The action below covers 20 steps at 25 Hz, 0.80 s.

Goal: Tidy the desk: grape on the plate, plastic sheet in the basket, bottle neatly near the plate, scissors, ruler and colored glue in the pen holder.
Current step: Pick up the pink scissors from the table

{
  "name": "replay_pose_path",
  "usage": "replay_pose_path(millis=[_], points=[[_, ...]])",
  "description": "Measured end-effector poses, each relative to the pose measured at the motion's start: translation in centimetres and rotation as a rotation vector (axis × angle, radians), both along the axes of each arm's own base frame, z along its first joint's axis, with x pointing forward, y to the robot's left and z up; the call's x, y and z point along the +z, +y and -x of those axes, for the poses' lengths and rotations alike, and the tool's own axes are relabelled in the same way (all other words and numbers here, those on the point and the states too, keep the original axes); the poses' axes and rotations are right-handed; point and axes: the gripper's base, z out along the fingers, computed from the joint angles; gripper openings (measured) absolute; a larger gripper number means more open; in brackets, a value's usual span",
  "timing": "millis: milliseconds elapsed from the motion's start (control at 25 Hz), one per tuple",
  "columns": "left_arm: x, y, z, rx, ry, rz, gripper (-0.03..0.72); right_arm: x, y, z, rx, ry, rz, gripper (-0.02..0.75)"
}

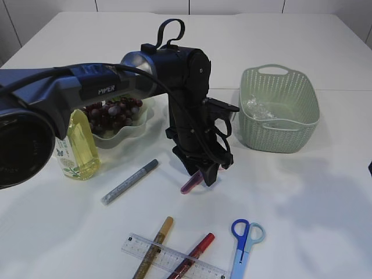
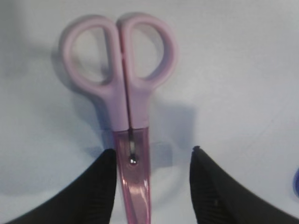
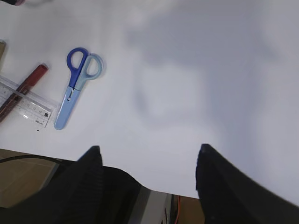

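i had the left tool (image 2: 149,186) spread over the pink scissors (image 2: 122,93), blades lengthwise between its fingers, handles pointing away.

You see the pink scissors (image 2: 124,93) lying flat and closed on the white table. The grapes (image 1: 113,113) sit on the plate (image 1: 131,131), the yellow bottle (image 1: 78,148) stands upright beside it, and the clear plastic sheet (image 1: 258,108) lies in the green basket (image 1: 279,139). The blue scissors (image 3: 74,86), the ruler (image 1: 174,258) and the glue pens (image 1: 129,182) lie flat.
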Motion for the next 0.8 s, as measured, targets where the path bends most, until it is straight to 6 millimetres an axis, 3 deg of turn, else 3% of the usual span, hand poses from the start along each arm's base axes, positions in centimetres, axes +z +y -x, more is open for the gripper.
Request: replay_pose_path(millis=[800], points=[[-0.05,0.60,-0.54,0.087,0.012,-0.005,0.372,0.00,0.00,0.00,0.000,0.000,0.000,0.491]])
